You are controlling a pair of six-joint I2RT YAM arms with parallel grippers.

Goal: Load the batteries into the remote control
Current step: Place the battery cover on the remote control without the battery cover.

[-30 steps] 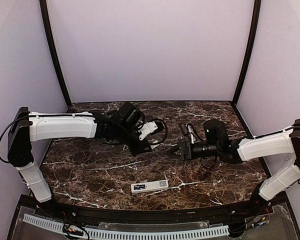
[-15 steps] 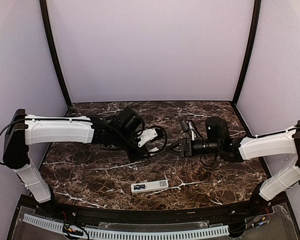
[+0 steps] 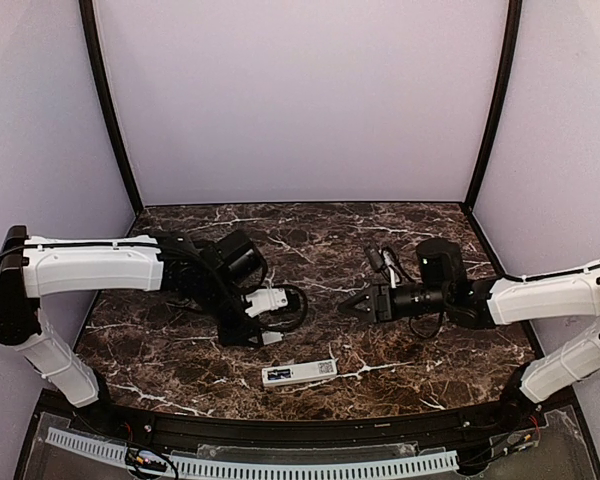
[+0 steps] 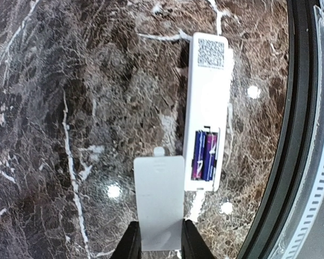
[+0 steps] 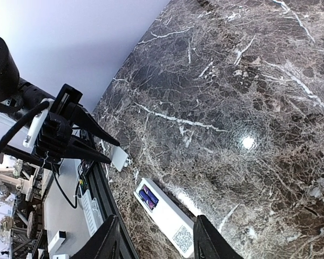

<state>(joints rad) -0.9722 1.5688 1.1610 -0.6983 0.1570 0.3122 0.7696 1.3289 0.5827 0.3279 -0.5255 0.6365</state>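
Your left gripper (image 4: 157,243) pinches the cover plate (image 4: 159,202) just beside the remote control (image 4: 208,108) (both batteries (image 4: 203,156) already seated); your right gripper (image 5: 155,237) hangs partly open, empty.

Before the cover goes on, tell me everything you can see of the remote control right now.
The remote control is a slim white plastic bar lying flat, back side up, on the marble table near its front edge. A QR-code label sits at one end; at the other, the open recess holds both blue-purple batteries side by side. Nothing else appears to touch it.
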